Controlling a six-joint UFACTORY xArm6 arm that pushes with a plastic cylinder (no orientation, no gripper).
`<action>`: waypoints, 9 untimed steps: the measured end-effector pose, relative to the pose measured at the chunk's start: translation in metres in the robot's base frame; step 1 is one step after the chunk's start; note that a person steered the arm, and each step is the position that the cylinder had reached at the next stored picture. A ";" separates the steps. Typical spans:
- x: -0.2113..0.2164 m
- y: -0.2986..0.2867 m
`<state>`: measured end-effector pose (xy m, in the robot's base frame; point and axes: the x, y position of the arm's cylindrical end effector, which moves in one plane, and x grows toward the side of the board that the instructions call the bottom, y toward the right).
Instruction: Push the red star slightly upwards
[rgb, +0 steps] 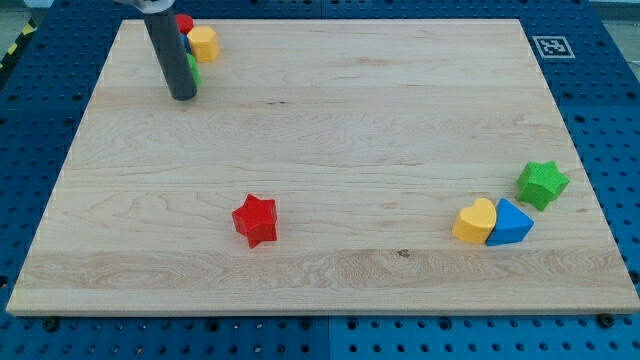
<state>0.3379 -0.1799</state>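
Note:
The red star (255, 220) lies on the wooden board (330, 120), left of centre toward the view's bottom. My tip (182, 96) stands near the view's top left corner, far above and a little left of the star. It is right beside a small cluster of blocks there and partly hides them.
At the top left, a yellow block (204, 43), a red block (184, 22) and a green block (194, 70) sit close together behind the rod. At the right, a green star (543, 183), a yellow heart (476, 221) and a blue block (511, 224) lie near the board's edge.

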 end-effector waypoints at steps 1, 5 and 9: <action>-0.011 0.000; 0.267 0.032; 0.263 0.108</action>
<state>0.6006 -0.0717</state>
